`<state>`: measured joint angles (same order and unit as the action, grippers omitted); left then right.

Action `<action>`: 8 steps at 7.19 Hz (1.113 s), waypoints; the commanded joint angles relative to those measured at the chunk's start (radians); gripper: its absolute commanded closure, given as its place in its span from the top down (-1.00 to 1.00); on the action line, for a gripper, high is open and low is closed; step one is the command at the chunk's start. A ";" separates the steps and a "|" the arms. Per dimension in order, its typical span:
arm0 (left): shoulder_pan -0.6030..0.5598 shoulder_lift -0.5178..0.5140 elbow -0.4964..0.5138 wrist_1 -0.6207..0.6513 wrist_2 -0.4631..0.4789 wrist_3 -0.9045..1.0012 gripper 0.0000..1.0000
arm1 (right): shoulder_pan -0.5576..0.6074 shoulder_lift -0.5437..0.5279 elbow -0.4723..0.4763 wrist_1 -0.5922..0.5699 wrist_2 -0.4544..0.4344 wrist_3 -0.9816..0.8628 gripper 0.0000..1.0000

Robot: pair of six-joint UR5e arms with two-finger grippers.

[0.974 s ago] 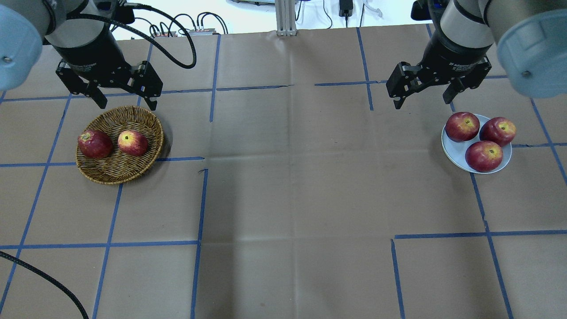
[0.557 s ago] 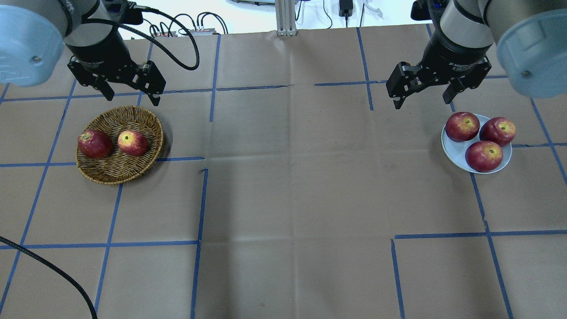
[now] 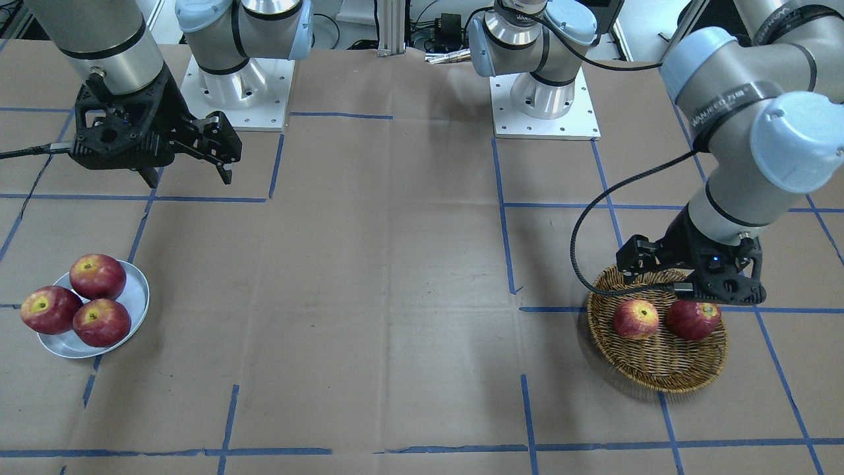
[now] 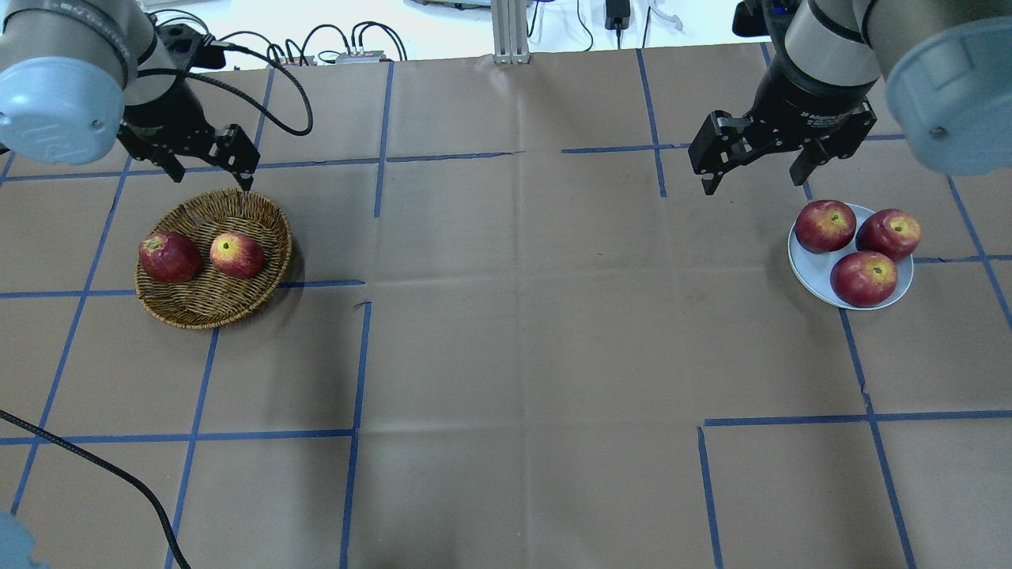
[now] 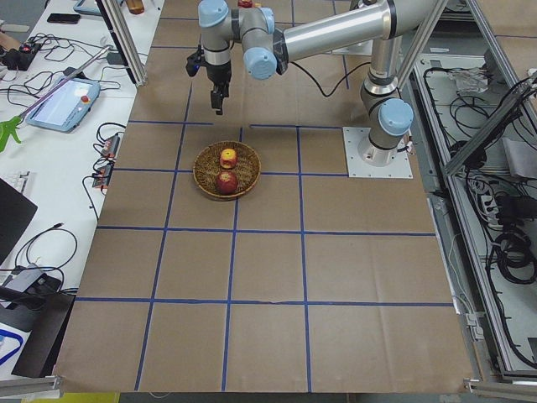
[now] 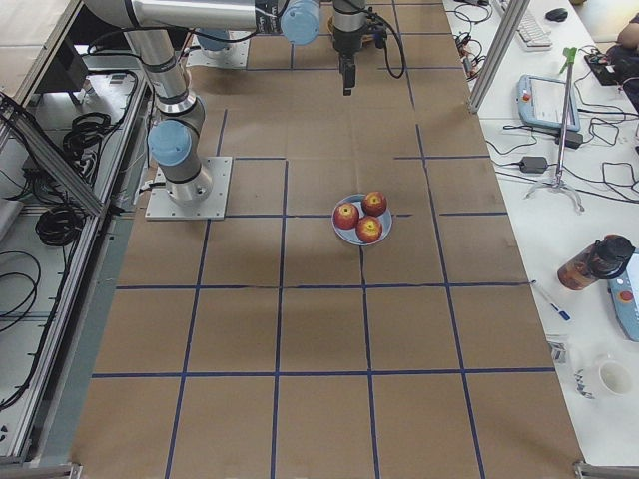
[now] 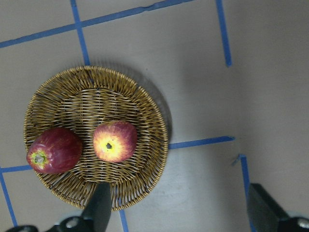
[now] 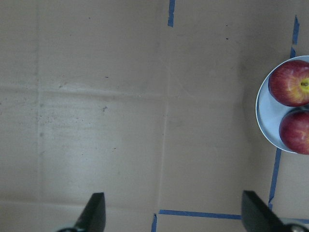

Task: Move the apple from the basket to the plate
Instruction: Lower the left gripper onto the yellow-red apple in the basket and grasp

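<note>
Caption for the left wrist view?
Open left gripper near a basket holding a pale apple and a darker apple.

I operate in a robotics laboratory. Indicators: arm bases bolted to white square metal plates (image 3: 581,125); a brown paper-covered table (image 4: 506,356) gridded with blue tape (image 4: 355,356); silver aluminium framing (image 4: 510,35); a grey touchscreen teach pendant (image 5: 63,99); loose black cable bundles (image 5: 508,243).

right gripper (image 4: 752,186) housing, white print, approx "2F Adaptive…", rest too small, left arm (image 3: 725,105) wrist band, dark lettering, illegible
</note>
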<state>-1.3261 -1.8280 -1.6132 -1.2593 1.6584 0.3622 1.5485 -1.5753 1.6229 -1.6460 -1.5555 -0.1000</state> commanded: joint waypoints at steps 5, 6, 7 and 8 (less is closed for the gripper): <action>0.079 -0.131 -0.212 0.336 -0.071 0.035 0.95 | -0.002 0.000 0.000 0.000 0.000 0.000 1.00; 0.079 -0.152 -0.209 0.337 -0.069 0.038 0.93 | -0.001 0.000 0.000 0.000 0.000 -0.001 1.00; 0.079 -0.155 -0.205 0.337 -0.068 0.038 0.84 | -0.001 0.000 0.000 0.000 0.000 0.000 1.00; 0.079 -0.165 -0.198 0.337 -0.068 0.029 0.32 | -0.002 0.000 0.000 0.000 0.000 0.000 1.00</action>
<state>-1.2471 -1.9812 -1.8178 -0.9222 1.5899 0.3978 1.5473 -1.5754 1.6229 -1.6460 -1.5555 -0.1001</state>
